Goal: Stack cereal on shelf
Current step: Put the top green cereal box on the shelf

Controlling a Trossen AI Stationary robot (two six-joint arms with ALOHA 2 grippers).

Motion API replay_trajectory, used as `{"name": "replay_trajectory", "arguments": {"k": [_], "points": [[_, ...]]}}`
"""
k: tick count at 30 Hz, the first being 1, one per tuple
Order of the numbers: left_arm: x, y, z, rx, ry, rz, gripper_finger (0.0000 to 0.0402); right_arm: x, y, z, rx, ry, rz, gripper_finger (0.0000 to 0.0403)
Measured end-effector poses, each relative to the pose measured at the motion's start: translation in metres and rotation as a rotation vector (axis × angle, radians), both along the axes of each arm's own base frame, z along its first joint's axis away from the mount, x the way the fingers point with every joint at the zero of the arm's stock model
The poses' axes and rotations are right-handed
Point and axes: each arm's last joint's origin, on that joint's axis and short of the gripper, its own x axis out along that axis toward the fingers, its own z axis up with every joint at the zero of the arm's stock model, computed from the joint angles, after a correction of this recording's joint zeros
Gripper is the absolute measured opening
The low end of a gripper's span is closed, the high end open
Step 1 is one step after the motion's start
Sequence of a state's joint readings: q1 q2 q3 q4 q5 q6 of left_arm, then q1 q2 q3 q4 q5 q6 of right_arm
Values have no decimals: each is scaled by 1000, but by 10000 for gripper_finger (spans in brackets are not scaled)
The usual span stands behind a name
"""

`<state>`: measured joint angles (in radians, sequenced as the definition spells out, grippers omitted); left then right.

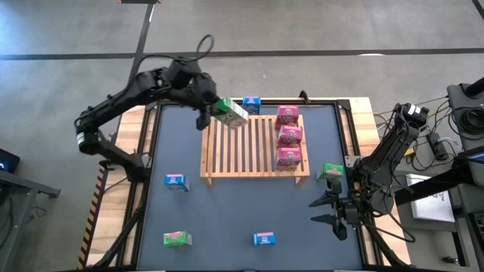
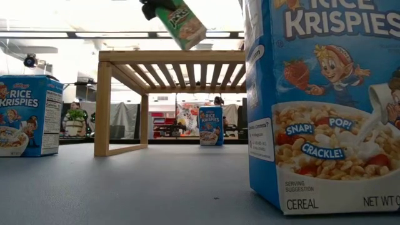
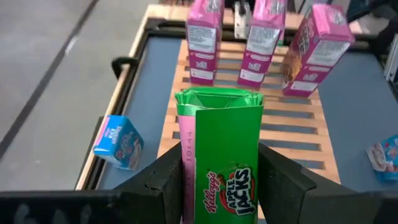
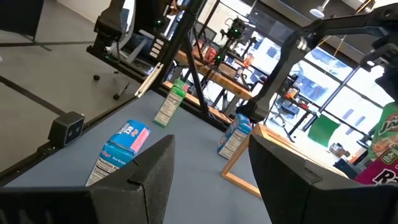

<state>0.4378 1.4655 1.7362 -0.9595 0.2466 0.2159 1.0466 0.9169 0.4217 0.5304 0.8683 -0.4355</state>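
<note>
We saw the left gripper point(image 1: 215, 111) clamped on a green cereal box point(image 1: 231, 112), holding it tilted in the air above the far left corner of the wooden rack point(image 1: 240, 151). 3 pink boxes point(image 1: 289, 136) stood in a row on the rack's right side. The right gripper point(image 1: 327, 211) waited near the table's right edge, fingers parted and holding nothing, just beside another green box point(image 1: 331, 172).

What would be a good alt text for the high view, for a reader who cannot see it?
Seen from above, the left pincer holds a green cereal box over the far left corner of a wooden slatted shelf, where three pink boxes stand in a row along the right side. The right pincer hangs open near the table's right edge.
</note>
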Motion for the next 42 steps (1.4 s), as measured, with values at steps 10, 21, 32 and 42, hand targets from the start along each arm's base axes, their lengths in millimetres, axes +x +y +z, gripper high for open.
{"name": "replay_trajectory", "arguments": {"k": [10,21,32,42], "points": [[48,13,-3,-27,157,-61,146,0,-1,0,46,6,-25,194],[83,17,-6,50,273,-69,146,0,-1,0,84,13,-26,194],[97,19,-20,62,336,-59,146,0,-1,0,96,15,-28,194],[104,17,-26,67,343,-64,178,0,-1,0,94,14,-28,194]]}}
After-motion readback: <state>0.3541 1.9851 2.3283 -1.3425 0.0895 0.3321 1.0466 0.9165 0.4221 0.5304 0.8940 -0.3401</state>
